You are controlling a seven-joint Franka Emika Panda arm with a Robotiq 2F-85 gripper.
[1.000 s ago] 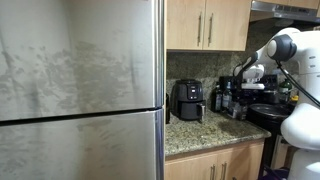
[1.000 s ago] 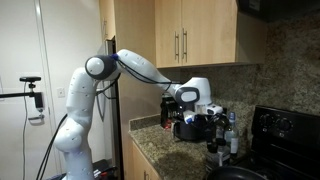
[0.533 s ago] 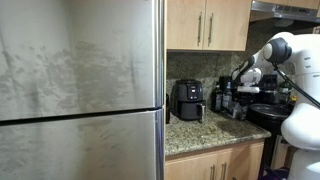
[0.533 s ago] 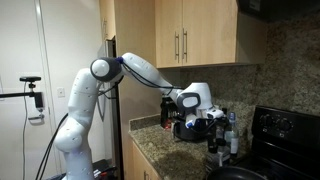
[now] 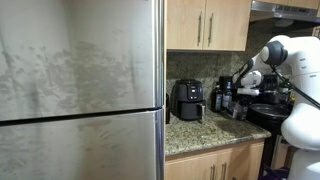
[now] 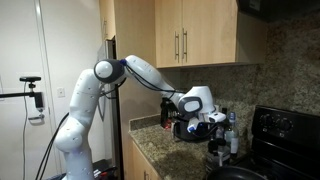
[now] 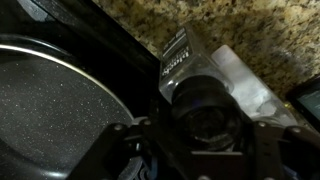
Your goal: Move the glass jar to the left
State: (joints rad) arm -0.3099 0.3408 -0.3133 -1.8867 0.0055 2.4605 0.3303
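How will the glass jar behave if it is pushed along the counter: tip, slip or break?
The glass jar seems taller than wide, so a high push may tip it. Its smooth wall could slip in the hand. Likely rigid but breakable on the granite counter.

A speckled granite countertop [image 5: 205, 132] carries a black air fryer [image 5: 188, 100] standing near the backsplash, with a cluster of bottles [image 5: 226, 97] just beside it; the glass jar [image 7: 205, 105] rests on the granite
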